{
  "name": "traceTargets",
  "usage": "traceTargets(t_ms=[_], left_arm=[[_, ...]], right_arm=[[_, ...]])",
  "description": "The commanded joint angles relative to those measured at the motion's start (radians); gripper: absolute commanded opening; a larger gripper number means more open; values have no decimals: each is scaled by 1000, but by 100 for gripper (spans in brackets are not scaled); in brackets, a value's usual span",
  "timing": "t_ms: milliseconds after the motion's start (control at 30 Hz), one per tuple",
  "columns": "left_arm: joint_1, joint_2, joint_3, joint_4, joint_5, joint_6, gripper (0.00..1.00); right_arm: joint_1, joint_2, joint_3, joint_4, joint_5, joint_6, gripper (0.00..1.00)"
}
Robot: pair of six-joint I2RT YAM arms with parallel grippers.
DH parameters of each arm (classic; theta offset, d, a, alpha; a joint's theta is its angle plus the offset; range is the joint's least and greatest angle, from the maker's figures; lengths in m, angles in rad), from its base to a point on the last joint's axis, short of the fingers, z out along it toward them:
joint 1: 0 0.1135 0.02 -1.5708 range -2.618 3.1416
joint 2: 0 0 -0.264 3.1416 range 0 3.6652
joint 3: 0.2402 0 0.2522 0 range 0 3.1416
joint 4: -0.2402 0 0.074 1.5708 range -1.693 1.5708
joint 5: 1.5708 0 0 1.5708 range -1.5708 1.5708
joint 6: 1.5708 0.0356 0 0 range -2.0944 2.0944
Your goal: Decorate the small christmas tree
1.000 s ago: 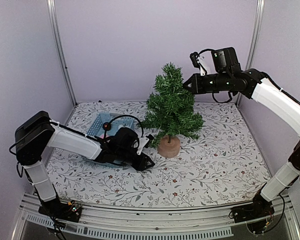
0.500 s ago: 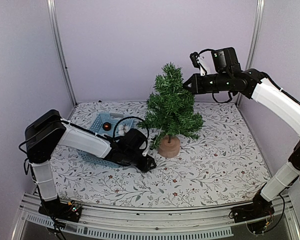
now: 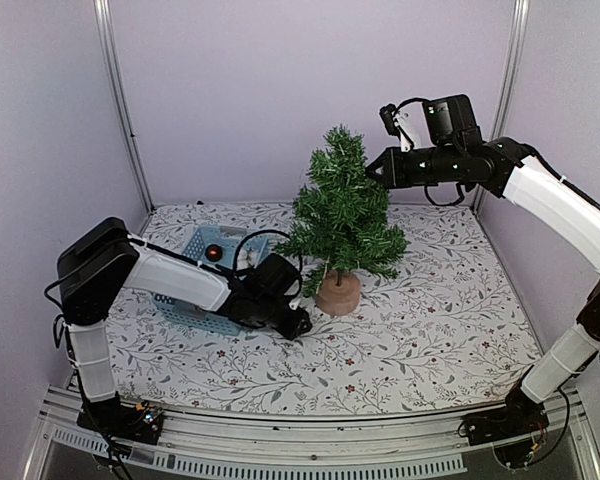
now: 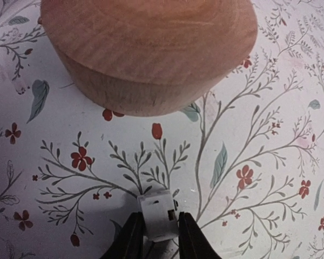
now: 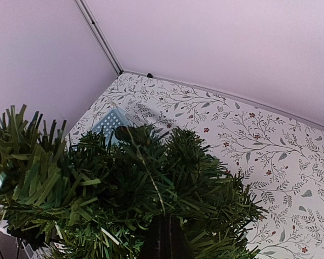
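small christmas tree point(image 3: 342, 215) needles: flat plastic strips, bit of sheen. Tree base point(image 4: 146, 48): bare wood, clear grain, matt, pretty smooth. Worktop cover point(image 3: 430, 330): matt floral print, smooth. Small white piece point(image 4: 158, 215) in left gripper point(image 4: 156, 234): looks like matt plastic; fingers point(image 4: 130, 240) dull black. Basket point(image 3: 192, 245) by left edge: blue perforated plastic. Arm shells point(image 3: 175, 280): white, semi-gloss. Frame posts point(image 3: 120, 100): brushed metal.

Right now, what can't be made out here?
Left wrist: top edge cuts the tree off above its base; white piece in left gripper unidentifiable.
Right wrist: branches hide most of the basket.
Top: left arm covers most of the basket.
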Motion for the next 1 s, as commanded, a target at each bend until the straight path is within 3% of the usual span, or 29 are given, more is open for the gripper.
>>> traceTargets(t_ms=[0, 167, 400, 867, 967], left_arm=[[-12, 53, 27, -74, -33, 16, 25], [-13, 75, 35, -83, -36, 3, 26], [-15, 90, 38, -74, -31, -8, 37], [-17, 59, 4, -73, -88, 0, 0], [-11, 2, -42, -44, -90, 6, 0]], right_arm=[[-3, -16, -11, 17, -2, -4, 0], [-3, -16, -12, 17, -2, -1, 0], [-3, -17, -14, 17, -3, -2, 0], [-3, -22, -17, 16, -3, -1, 0], [-3, -23, -19, 17, -4, -1, 0]])
